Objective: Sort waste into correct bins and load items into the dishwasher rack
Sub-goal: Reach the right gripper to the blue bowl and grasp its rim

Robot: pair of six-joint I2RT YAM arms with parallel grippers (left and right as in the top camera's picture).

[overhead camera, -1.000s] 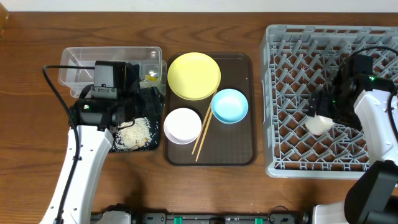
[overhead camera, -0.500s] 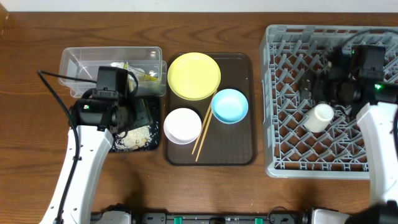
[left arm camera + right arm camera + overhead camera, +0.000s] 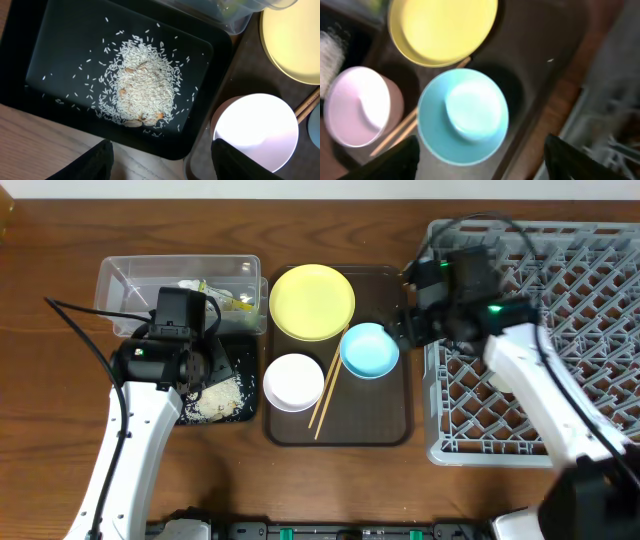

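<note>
The yellow plate [image 3: 312,302], light blue bowl [image 3: 369,349], white bowl [image 3: 293,381] and chopsticks [image 3: 327,397] lie on the brown serving tray. My right gripper [image 3: 480,167] is open and empty just above the blue bowl [image 3: 462,115]; overhead it is at the bowl's right side [image 3: 405,325]. My left gripper [image 3: 160,165] is open and empty above the black tray [image 3: 60,50], which holds a pile of rice [image 3: 142,87]. The yellow-green wrapper [image 3: 228,298] lies in the clear tub [image 3: 130,280]. The grey rack [image 3: 590,270] stands at the right. The cup is hidden by my right arm.
The brown serving tray [image 3: 380,415] sits between the bins and the rack. The black tray [image 3: 240,360] lies close against its left edge. Bare wood table runs along the front and the far left.
My right arm has swung left out of the rack, leaving the pale cup there, and now hangs over the blue bowl. My left arm has barely moved since pulling back from the tub.
</note>
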